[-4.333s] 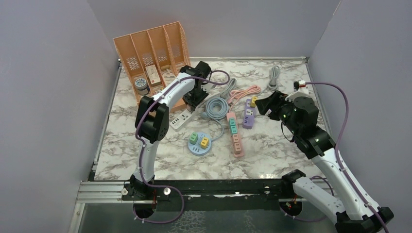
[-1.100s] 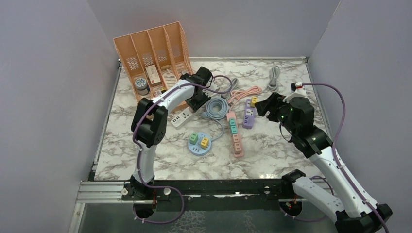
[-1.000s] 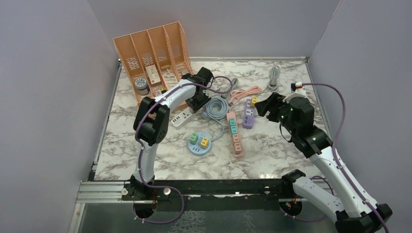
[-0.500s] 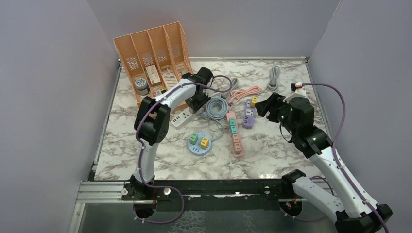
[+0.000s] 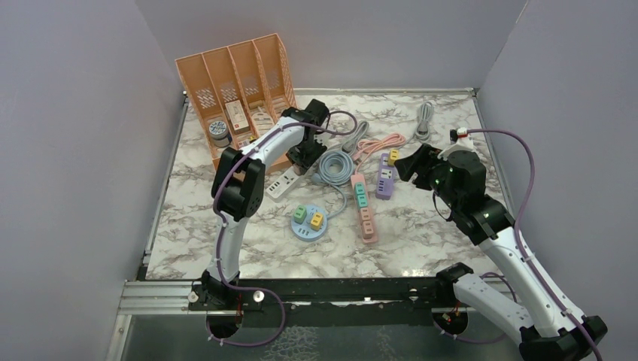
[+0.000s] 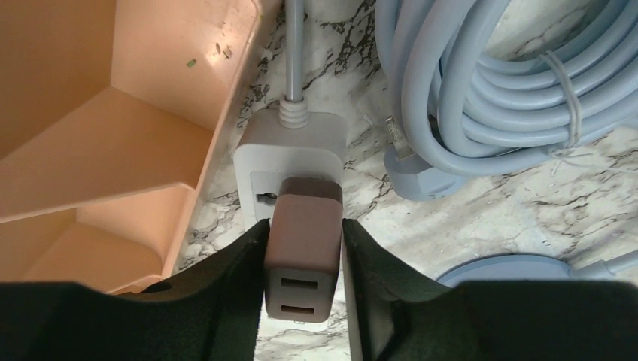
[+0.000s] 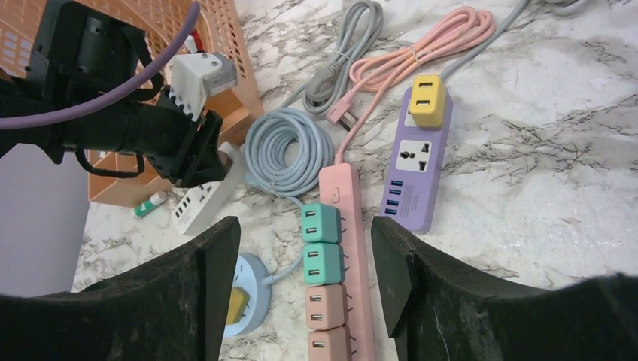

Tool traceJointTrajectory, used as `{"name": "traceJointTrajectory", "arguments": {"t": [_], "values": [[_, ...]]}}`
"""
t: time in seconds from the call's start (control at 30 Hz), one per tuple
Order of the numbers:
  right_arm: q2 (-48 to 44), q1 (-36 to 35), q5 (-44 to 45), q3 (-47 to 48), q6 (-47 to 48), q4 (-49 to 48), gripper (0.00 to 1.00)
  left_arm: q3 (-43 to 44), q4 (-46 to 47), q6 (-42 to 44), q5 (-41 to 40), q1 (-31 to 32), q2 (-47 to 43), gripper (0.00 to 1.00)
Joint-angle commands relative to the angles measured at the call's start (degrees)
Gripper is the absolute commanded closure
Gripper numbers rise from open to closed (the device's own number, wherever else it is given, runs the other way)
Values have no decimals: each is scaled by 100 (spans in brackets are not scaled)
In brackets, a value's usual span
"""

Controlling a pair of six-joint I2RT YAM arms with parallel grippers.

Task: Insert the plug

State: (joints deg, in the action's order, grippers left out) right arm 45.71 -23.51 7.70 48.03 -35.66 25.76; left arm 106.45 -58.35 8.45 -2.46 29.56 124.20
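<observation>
- Plug, a dull mauve block with two slots in its near face, stands upright on the end socket of the white power strip, right by the strip's grey cord. It looks seated or nearly so, though its prongs are hidden underneath.
- Left gripper reaches down over it with a finger beside each flat side, the jaws opening and their hold on the block loosened.
- White power strip lies on the marble table close against the foot of the orange file rack, which probably stops it sliding under pressure.
- Coiled blue-grey cable sits just beside the strip on the other side, clear of the plug.
- Right gripper hangs above the pink power strip and purple power strip, jaws wide apart and empty, well away from the work, likely parked to stay out of the way.
- Insertion seems close to done; what remains is letting go fully without tipping the block.
</observation>
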Motion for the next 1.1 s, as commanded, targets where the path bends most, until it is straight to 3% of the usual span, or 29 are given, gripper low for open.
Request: {"name": "traceJointTrajectory", "arguments": {"t": [0.0, 0.17, 0.3, 0.47, 0.7, 1.07], "values": [[-3, 23, 50, -74, 24, -34, 36, 406, -112, -285, 46, -38, -65, 55], [8, 22, 23, -75, 31, -55, 36, 479, -179, -299, -12, -36, -210, 48], [8, 22, 29, -79, 33, -49, 36, 418, -285, -302, -126, -38, -204, 49], [-1, 22, 13, -102, 20, -49, 36, 331, -413, -310, -153, -38, -168, 63], [7, 22, 0, -95, 23, -58, 36, 253, -423, -363, -172, -38, -63, 100], [7, 25, 47, -88, 37, -51, 36, -778, 121, -397, -100, -29, 227, 100]]}}
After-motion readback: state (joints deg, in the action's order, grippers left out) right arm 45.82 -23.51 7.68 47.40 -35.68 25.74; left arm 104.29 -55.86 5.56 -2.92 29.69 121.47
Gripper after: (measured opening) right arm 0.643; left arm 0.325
